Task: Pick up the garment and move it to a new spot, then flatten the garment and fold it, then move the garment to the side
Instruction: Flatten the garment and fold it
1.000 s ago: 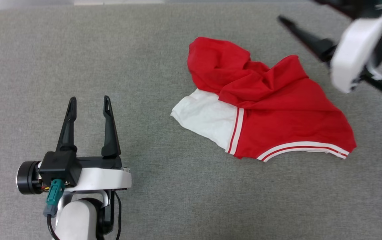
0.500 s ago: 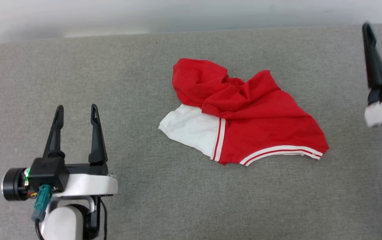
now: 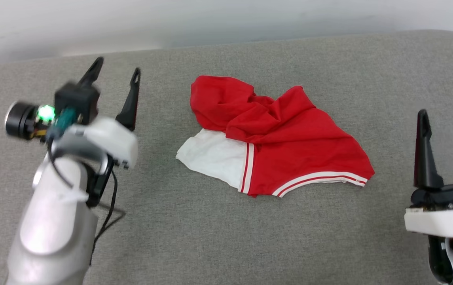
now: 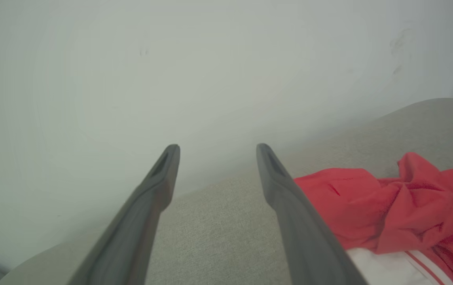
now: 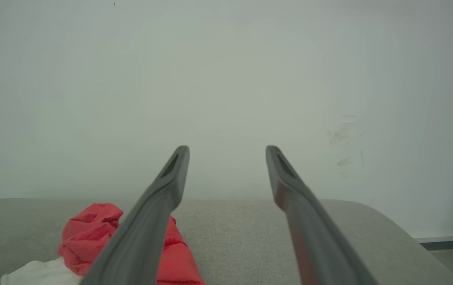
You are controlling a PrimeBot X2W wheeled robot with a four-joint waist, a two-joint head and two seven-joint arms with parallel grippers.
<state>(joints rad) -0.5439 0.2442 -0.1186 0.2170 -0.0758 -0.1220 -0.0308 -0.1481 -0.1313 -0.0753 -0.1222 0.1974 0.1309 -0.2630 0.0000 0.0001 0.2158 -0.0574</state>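
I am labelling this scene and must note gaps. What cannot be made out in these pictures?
Garment, head view: its own crumpled folds hide any chest print and any second sleeve.
Garment, right wrist view: partly behind a finger and cut by the bottom edge.
Left gripper, head view: its body is blurred.
Right gripper, head view: arm cut by the bottom edge.

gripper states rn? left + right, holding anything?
Left gripper: open, holding nothing, off to the left of the garment.
Right gripper: open, holding nothing, off to the garment's right.
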